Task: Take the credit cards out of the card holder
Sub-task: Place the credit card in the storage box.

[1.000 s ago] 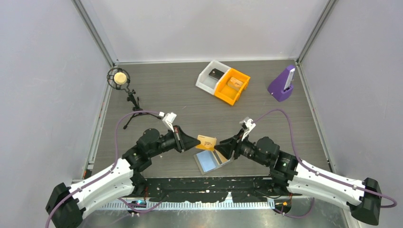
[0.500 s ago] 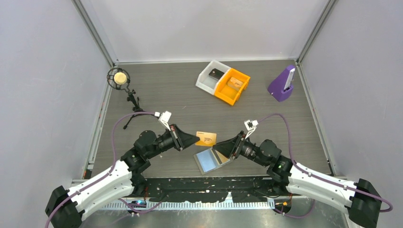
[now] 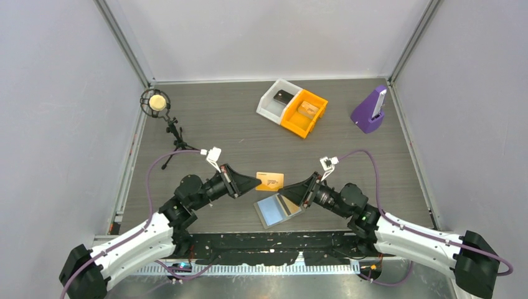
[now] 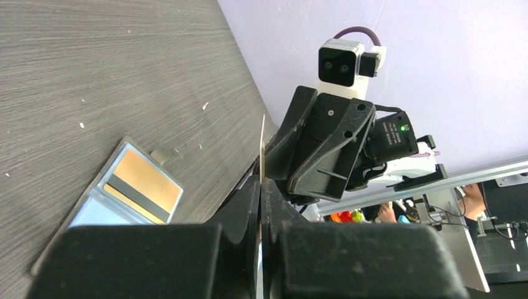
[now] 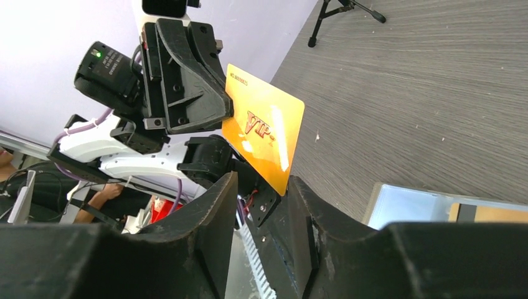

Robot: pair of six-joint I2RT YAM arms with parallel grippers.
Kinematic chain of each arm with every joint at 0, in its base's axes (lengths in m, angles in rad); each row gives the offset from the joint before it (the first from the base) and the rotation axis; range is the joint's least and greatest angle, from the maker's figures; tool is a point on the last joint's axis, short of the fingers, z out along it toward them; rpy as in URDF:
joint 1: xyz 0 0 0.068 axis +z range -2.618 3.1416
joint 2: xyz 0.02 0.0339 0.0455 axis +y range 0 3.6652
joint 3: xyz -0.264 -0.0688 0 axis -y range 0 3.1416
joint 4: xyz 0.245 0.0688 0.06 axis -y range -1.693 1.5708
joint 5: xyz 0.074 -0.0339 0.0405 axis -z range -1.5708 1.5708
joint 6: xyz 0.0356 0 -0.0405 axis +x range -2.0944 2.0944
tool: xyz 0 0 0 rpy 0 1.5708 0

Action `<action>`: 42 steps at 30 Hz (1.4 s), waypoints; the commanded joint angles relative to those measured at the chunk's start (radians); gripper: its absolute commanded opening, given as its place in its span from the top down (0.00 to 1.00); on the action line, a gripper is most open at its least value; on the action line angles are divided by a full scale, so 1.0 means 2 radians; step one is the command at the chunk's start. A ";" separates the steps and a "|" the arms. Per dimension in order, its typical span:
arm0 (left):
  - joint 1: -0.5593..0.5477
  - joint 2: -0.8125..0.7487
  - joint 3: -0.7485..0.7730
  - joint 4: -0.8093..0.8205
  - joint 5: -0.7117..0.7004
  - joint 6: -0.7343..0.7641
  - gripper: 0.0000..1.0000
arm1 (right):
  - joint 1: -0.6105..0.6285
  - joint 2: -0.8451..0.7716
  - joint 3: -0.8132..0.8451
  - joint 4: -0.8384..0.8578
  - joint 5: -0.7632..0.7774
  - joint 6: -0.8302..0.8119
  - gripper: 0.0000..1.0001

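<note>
Gold plastic, one card (image 3: 270, 181), marked VIP: clamped by one short edge in my left gripper (image 3: 255, 182), whose fingers are pressed tight on it. It is held clear of the table (image 3: 212, 124), its face showing to the overhead camera and edge-on to my left wrist camera. I judge the edge grip is chosen so that most of the card stays free for setting down or passing across

Grey-brown outside, light blue inside, one card holder (image 3: 274, 210): lies open and flat on the table near my bases, between my two arms and just below the lifted card. It is spread open, I take it, so the panels face up and cards can slide out

Gold with a dark stripe, a second card (image 4: 142, 185): sits in the holder's panel on the side nearer my right arm. By my reckoning the task is partly done, with one card out and at least this one left in

My right gripper (image 3: 286, 196): jaws parted, gripping nothing that I can see. It is held up over the holder's right-hand panel, nose toward the left gripper. From its wrist camera a corner of the lifted card shows in the gap between the fingers; whether it touches them I cannot tell. I read this placing as readiness to take the lifted card from my left gripper
</note>
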 commanded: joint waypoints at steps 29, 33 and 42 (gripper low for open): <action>0.003 -0.050 0.188 -0.433 -0.154 0.219 0.00 | -0.172 0.021 0.197 -0.183 -0.038 -0.128 0.95; 0.003 -0.017 0.263 -0.533 -0.157 0.300 0.00 | -0.236 0.098 0.234 -0.159 -0.072 -0.133 0.95; 0.003 -0.010 0.276 -0.598 -0.170 0.353 0.00 | -0.357 0.284 0.313 -0.119 -0.035 -0.114 0.95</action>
